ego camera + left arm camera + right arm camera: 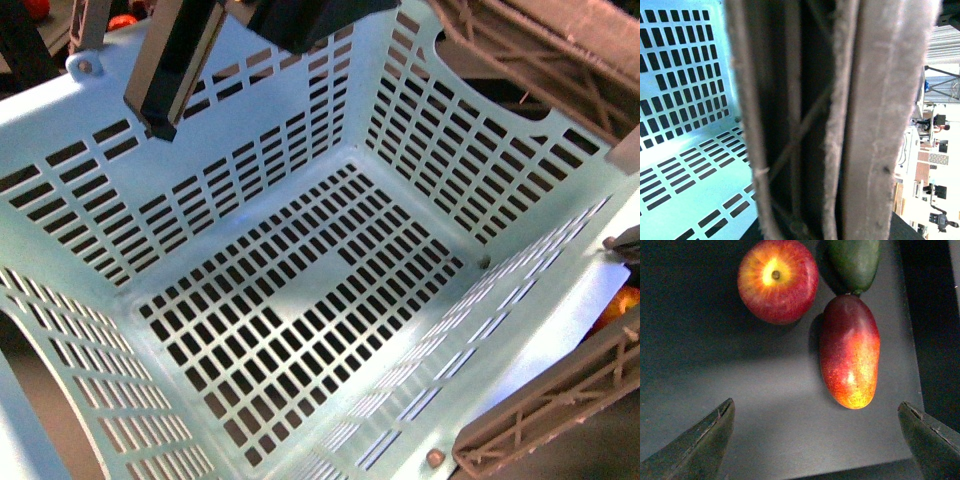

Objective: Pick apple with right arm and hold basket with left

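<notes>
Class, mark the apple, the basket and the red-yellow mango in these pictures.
apple (778, 282): right wrist view, red skin beside its stem dimple.
basket (560, 320): front view, solid band along its right wall.
red-yellow mango (849, 352): right wrist view, middle of its skin.

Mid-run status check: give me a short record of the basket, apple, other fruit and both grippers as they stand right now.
basket: nothing in the part that shows
basket handle: fills the left wrist view, very close
left gripper: fingers not visible; grip cannot be told
apple: on a dark surface, stem dimple towards the right wrist camera, not gripped
right gripper: open, apart from the apple
neighbours: long red-yellow fruit beside the apple; green fruit at its end
</notes>
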